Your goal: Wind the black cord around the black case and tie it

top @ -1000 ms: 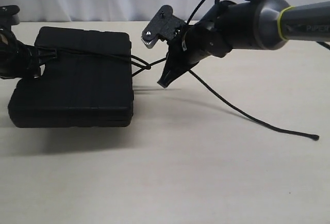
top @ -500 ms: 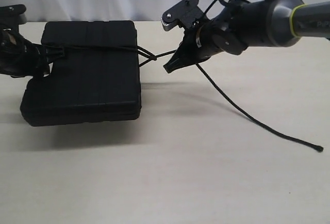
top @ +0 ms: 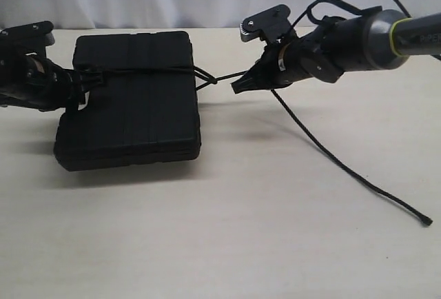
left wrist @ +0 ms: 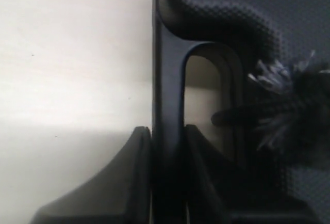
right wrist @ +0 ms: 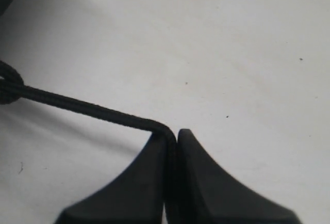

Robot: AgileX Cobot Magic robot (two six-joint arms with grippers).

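1. Black braided rope, the black cord (top: 324, 147), is pinched between the closed fingers of the right gripper (right wrist: 172, 133) at centre right of the exterior frame. From there it is drawn taut to a crossing at the right edge of the black case (top: 131, 106). Though the strand is held along the length of the fingers, it may be dragged through the pads if the pull is increased.
2. The case is found left of centre on the table (top: 241, 244), with one strand laid across its lid near the upper edge. That strand may be slipped off the corner if the pull is angled toward the top of the frame.
3. The left gripper (left wrist: 167, 136) is clamped on the bar of the case's handle cut-out, at the far left of the exterior frame. The case may be twisted in this grip, or pulled out of it, if the cord is tugged too hard.
4. Whether the crossing is a finished knot cannot be told. It may be loosened if tension is released.
5. The free tail is trailed to the lower right, where it may be snagged by the right arm. The frayed knot (left wrist: 289, 105) lies just beside the handle and may be caught by the left fingers.
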